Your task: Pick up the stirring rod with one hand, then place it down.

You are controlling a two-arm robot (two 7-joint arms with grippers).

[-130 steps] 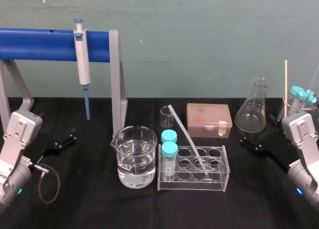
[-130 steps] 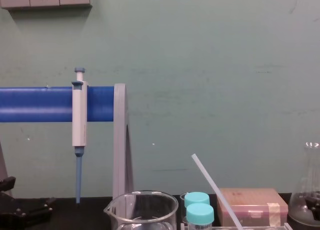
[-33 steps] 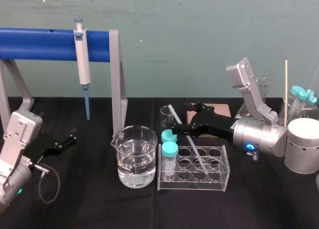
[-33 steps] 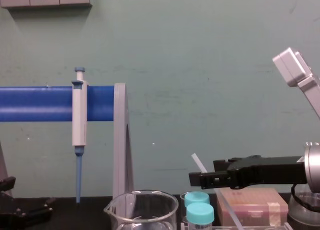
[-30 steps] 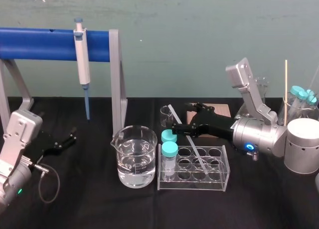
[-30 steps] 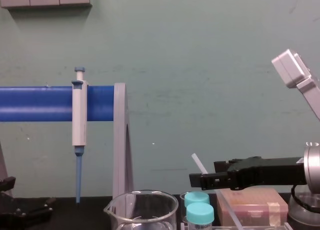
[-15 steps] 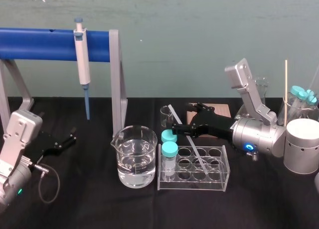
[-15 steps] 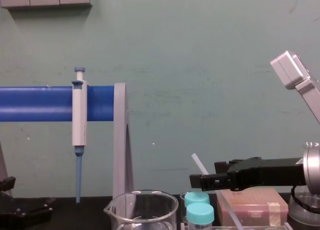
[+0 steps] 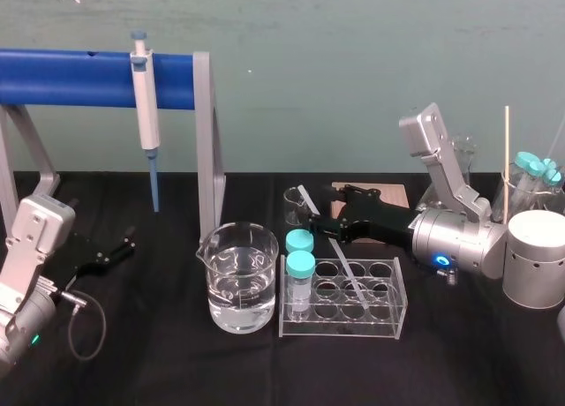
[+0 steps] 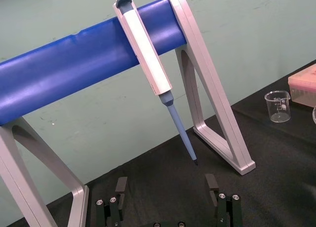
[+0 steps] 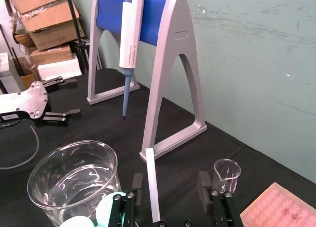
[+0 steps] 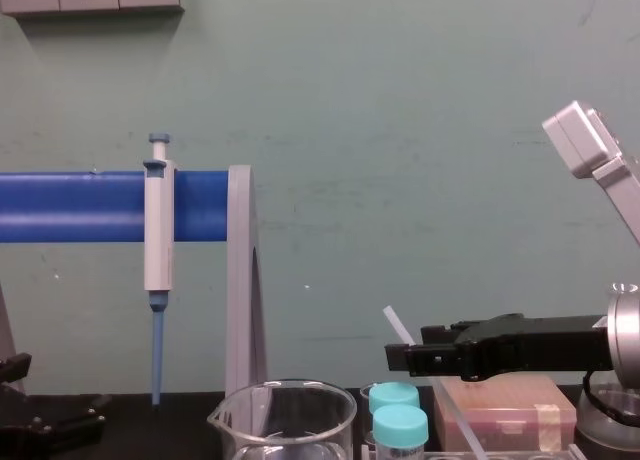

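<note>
The stirring rod (image 9: 346,266) is a thin translucent-white stick leaning with its lower end in the clear tube rack (image 9: 399,302) and its upper end up to the left. My right gripper (image 9: 323,208) reaches in from the right and straddles the rod's upper part. In the right wrist view the rod (image 11: 152,183) stands between the two black fingers (image 11: 204,185), close to one and clear of the other, so the right gripper (image 11: 170,188) is open. In the chest view the rod (image 12: 398,329) pokes up behind the jaw. My left gripper (image 9: 117,248) rests open and empty at the far left (image 10: 167,188).
A water-filled beaker (image 9: 237,278) stands left of the rack, which has two teal-capped tubes (image 9: 300,265) in it. A small beaker (image 9: 294,204) and pink box (image 9: 395,194) lie behind. A pipette (image 9: 145,115) hangs on the blue stand (image 9: 79,78). Flask and tubes crowd the far right.
My right gripper's fingers have drawn closer together around the rod and the hand has moved well to the left. The rod and left arm have not moved.
</note>
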